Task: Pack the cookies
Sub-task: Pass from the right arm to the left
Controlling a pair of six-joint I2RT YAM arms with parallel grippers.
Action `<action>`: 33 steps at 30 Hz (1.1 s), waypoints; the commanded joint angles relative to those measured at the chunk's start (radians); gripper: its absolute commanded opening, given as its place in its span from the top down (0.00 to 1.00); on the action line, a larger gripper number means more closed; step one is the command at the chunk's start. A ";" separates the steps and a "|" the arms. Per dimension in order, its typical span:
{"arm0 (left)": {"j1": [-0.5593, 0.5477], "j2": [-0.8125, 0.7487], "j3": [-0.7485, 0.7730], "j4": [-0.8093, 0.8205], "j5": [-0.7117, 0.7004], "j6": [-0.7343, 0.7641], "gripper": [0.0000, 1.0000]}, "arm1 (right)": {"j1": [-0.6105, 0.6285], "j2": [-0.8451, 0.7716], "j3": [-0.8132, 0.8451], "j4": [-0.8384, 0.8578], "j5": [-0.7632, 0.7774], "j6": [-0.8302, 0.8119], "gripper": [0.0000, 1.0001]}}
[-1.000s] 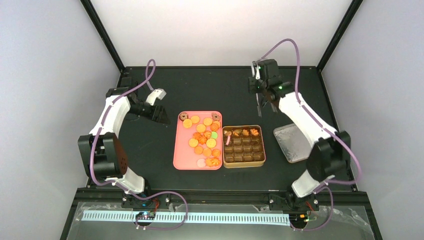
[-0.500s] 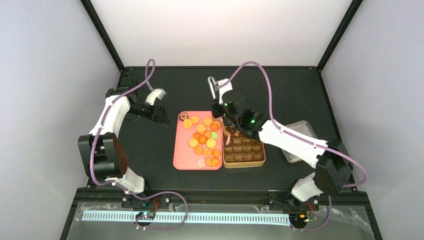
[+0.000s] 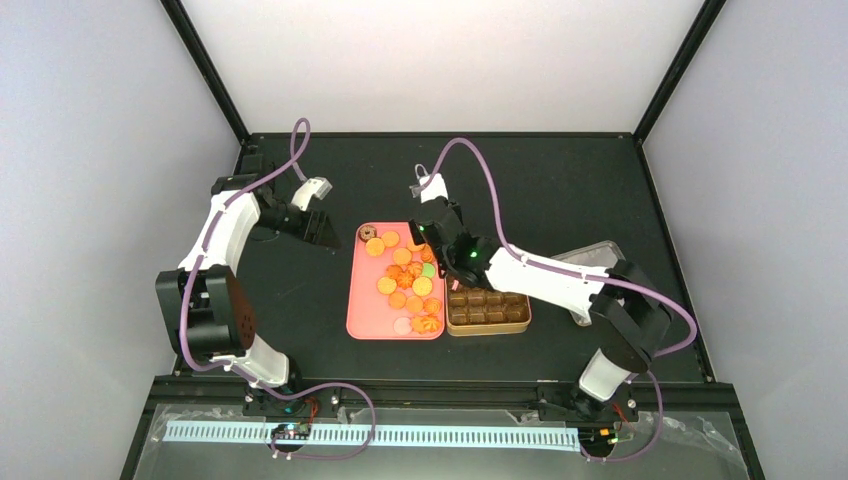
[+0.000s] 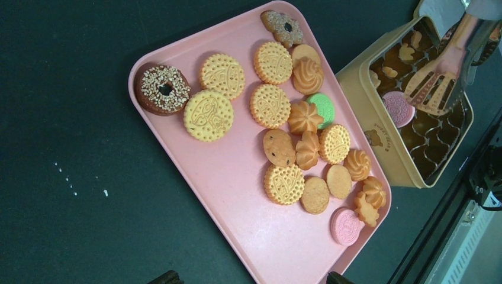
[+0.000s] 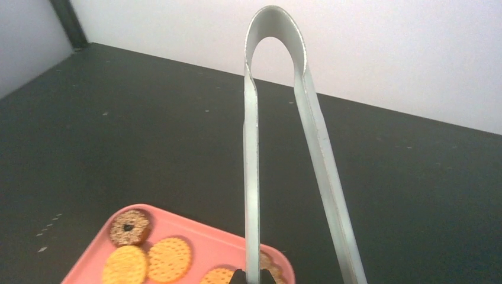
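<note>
Over the far end of the gold tin [image 4: 364,133], on a black tabletop [image 3: 560,180], I have the right claw [image 3: 440,236] clamped tight on a pair of metal tongs [image 4: 441,83]. Their slotted tips hang above the tin's end compartments, just beside a pink biscuit [image 4: 398,108] already lying in a cell. The tips look empty to me, so I read this as setting that pink biscuit into its cell, with the packing barely begun. Only a handful of cells hold anything, while the cookies [image 4: 305,118] lie crowded on the pink tray [image 4: 225,183], mostly orange and yellow, with a nut-topped brown ring [image 4: 163,89] at one corner. The nearest of them sit just across the tin's wall from the tongs. As I judge it, the next move calls for carrying the tips over that pink biscuit, easing the grip so they part, and lowering squarely. My left claw [image 3: 320,230] hovers off the tray's outer side, spread wide and holding nothing.
</note>
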 commanded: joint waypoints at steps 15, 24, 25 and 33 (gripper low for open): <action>-0.004 -0.031 0.043 -0.031 0.011 0.023 0.35 | 0.019 0.027 -0.112 0.061 0.222 0.033 0.99; -0.004 -0.028 0.055 -0.034 0.024 0.019 0.35 | 0.020 -0.069 -0.118 0.069 0.208 0.008 0.99; -0.004 -0.029 0.059 -0.037 0.025 0.020 0.35 | 0.020 -0.082 -0.106 0.069 0.198 0.006 0.99; -0.006 -0.034 0.115 -0.092 0.124 0.062 0.29 | 0.018 -0.211 0.020 0.101 -0.057 0.036 0.99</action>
